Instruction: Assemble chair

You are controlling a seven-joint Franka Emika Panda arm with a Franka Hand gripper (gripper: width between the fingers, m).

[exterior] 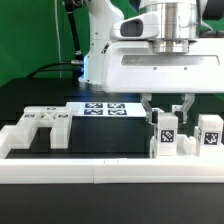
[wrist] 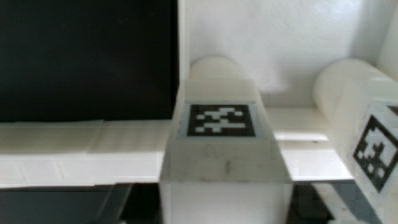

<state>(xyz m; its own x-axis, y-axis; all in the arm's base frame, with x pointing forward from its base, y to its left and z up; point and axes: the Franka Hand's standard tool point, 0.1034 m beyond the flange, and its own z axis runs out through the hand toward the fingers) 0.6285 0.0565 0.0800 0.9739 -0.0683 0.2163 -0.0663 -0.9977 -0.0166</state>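
Note:
Several white chair parts lie on the black table. An upright white bar (exterior: pixel 167 133) with a square tag stands against the front rail, toward the exterior view's right. My gripper (exterior: pixel 167 112) comes down over its top, one finger on each side. In the wrist view the bar (wrist: pixel 222 120) fills the space between the dark fingers (wrist: pixel 93 198), which sit tight against its flanks with no table showing between, so the gripper is shut on it. A second tagged block (exterior: pixel 210 132) (wrist: pixel 361 110) stands close beside the bar. A slotted panel (exterior: pixel 40 128) lies at the exterior view's left.
The long white border rail (exterior: pixel 100 172) (wrist: pixel 89 150) runs along the table's front, right behind the held bar in the wrist view. The marker board (exterior: pixel 105 108) lies flat at the middle back. The robot's white body looms over the exterior view's right half.

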